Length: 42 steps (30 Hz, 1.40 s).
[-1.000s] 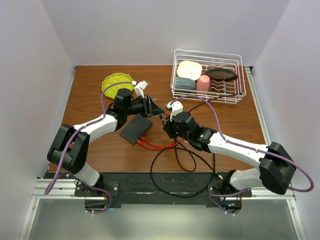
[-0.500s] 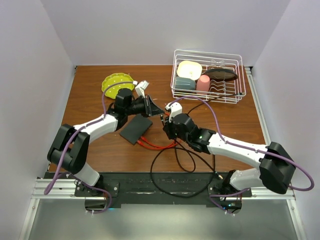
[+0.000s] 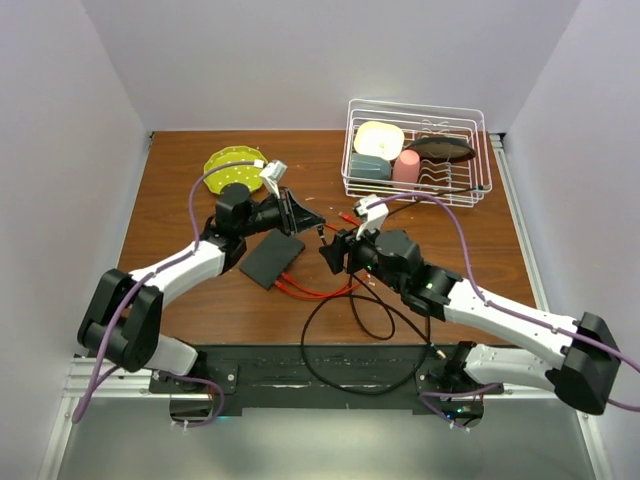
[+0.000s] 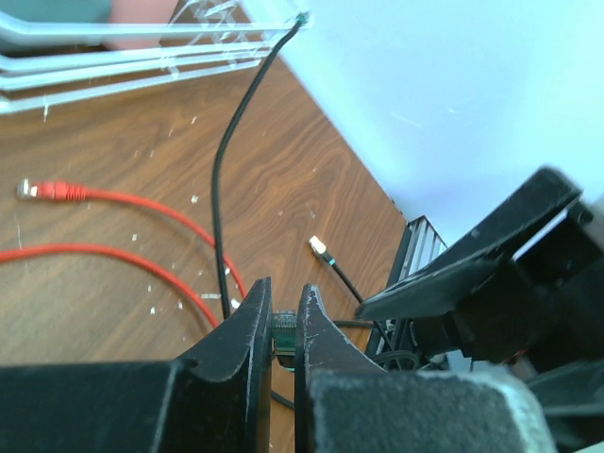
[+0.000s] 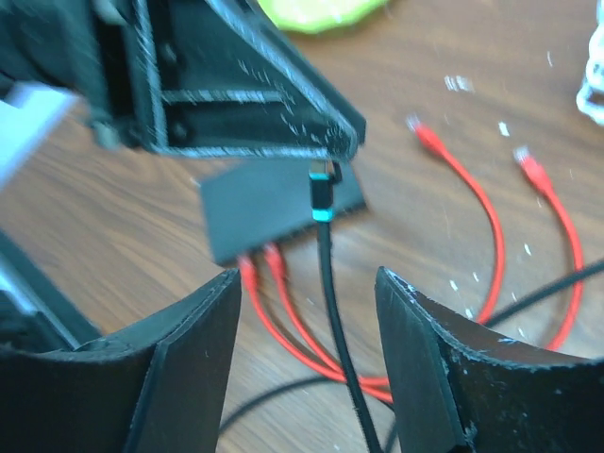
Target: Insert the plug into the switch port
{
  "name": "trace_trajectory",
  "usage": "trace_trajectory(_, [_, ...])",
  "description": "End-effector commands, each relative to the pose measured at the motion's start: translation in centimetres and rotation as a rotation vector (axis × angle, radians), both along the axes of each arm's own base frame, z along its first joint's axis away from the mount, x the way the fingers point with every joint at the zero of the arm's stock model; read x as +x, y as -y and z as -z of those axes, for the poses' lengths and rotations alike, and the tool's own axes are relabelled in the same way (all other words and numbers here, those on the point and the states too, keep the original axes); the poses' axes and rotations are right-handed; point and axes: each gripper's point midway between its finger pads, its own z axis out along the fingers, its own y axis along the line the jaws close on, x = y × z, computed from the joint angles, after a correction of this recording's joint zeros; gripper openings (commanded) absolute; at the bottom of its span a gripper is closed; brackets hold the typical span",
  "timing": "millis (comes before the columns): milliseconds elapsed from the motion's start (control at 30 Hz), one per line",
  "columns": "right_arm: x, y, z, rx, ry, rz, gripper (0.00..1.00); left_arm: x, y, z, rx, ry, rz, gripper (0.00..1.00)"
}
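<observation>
Plug (image 5: 324, 195) at the end of a black cable (image 5: 332, 302) sits pinched between the narrow jaws of the left gripper (image 4: 283, 300), and the cable hangs down from it. The right gripper (image 5: 307, 278) faces it from close by with its jaws spread wide, holding nothing (the cable runs down between its two fingers without touching either).

Well below the plug, a flat black switch box (image 3: 272, 258) lies on the wooden table (image 3: 180, 210). The plug is not in the box. The switch port (image 5: 293, 233) is too small to pick out; its row lines the box edge where two red cables (image 3: 320, 292) enter.

Further back are a yellow-green plate (image 3: 232, 165) and a white wire dish rack (image 3: 415, 150).
</observation>
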Motion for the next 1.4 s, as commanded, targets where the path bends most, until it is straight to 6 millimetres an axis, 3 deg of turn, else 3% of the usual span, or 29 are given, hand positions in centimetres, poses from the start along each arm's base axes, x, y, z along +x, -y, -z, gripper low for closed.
trace_trajectory(0, [-1.2, -0.9, -4.3, 0.139, 0.092, -0.091, 0.63, -1.5, -0.7, -4.3, -0.065, 0.242, 0.033, 0.0])
trace_trajectory(233, [-2.6, -0.6, -7.1, 0.233, 0.133, -0.184, 0.6, -4.0, -2.0, -8.0, -0.118, 0.448, 0.026, 0.0])
trace_trajectory(267, [-2.8, -0.8, -7.3, 0.244, 0.131, -0.205, 0.59, -4.4, -2.3, -7.7, -0.116, 0.464, 0.022, 0.0])
trace_trajectory(433, [-3.4, -1.3, -8.2, 0.267, 0.138, -0.264, 0.59, -7.0, -2.6, -10.4, -0.169, 0.606, 0.09, 0.0])
trace_trajectory(667, [-4.1, -2.3, -9.4, 0.324, 0.152, -0.335, 0.57, -10.4, -2.4, -11.6, -0.245, 0.675, 0.236, 0.0])
trace_trajectory(900, [-4.7, -3.0, -9.6, 0.369, 0.162, -0.377, 0.52, -11.1, -2.6, -12.6, -0.263, 0.716, 0.248, 0.0])
trace_trajectory(1367, [-5.0, -3.7, -9.3, 0.388, 0.156, -0.417, 0.25, -11.3, -2.6, -12.8, -0.267, 0.712, 0.257, 0.0])
